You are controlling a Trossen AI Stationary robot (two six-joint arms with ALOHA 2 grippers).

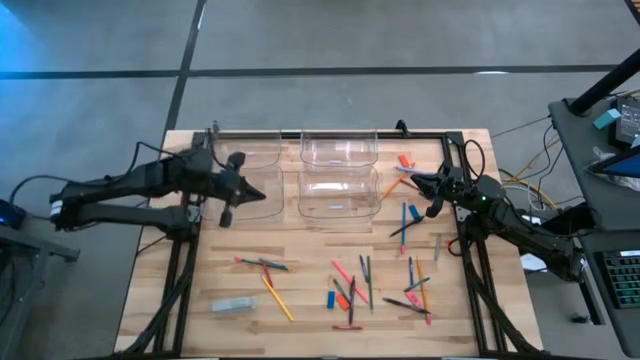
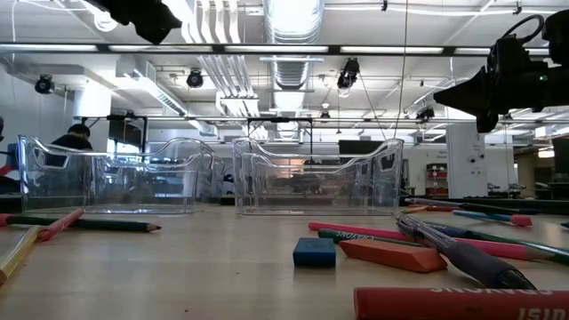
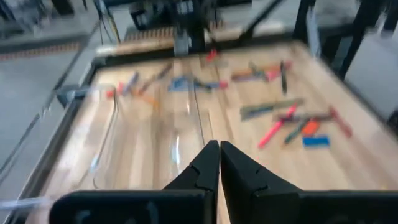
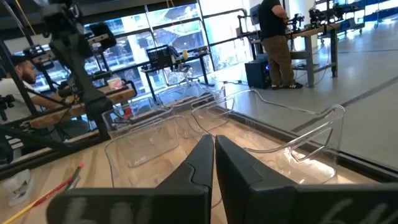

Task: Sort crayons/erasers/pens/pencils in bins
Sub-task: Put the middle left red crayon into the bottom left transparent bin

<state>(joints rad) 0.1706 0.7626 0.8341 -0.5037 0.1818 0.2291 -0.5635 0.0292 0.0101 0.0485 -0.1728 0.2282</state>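
The left gripper (image 1: 257, 192) is hovering over the far left part of the table (image 1: 200, 275), above the leftmost of the clear bins (image 1: 338, 148); its fingers (image 3: 205, 168) are pressed together and are holding nothing. The right gripper (image 1: 416, 181) is hovering near the far right edge of the table, just right of the bins, with its fingers (image 4: 200, 163) also pressed together and empty.

The four bins are standing in a group at the far middle of the table, and all are lying empty. The pencils (image 1: 277, 299), pens (image 1: 368, 281), crayons (image 1: 405, 160) and erasers (image 1: 330, 298) are lying scattered on the wood, outside the bins. One cluster is lying on the near middle and near right of the table; a smaller group is lying on the right side, near the right gripper. A flat pale grey block (image 1: 233, 305) is lying at the near left. In the low view, a blue eraser (image 2: 314, 252) is resting just beside an orange-red eraser (image 2: 391, 256).

Beyond the table, a person (image 4: 272, 38) is standing at a workbench.
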